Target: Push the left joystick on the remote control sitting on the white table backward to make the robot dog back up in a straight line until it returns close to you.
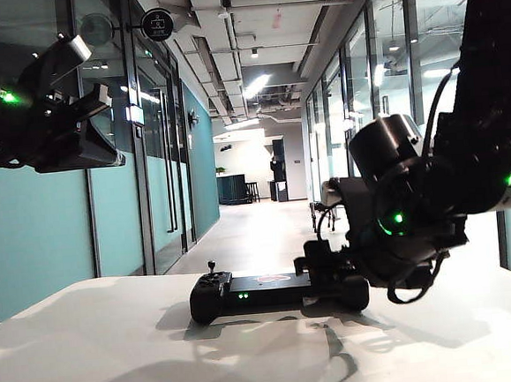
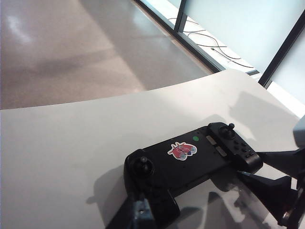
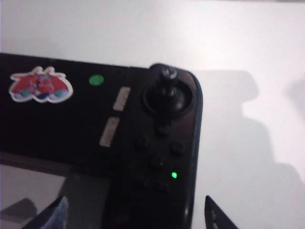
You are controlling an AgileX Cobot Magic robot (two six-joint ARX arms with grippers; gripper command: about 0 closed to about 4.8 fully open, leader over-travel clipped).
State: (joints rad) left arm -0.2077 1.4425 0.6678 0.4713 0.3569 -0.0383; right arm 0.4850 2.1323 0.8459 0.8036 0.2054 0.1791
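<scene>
1. The right gripper point(image 3: 136, 217), jaws spread wide and empty, is held over the remote control's point(image 1: 272, 289) right end.
2. The left gripper point(image 1: 72, 104) hangs high at ten o'clock; it is shut and empty.
3. The left joystick point(image 1: 212, 268) stands untouched at nine o'clock and should be pushed straight back, judged best without sideways drift.

I see the remote point(image 1: 276, 288) lying on the table point(image 1: 118, 361), mid-table. My right gripper point(image 3: 136, 214) sits low at the remote's right end, jaws spread either side. My left gripper point(image 1: 83, 138) hangs high, far left.
</scene>
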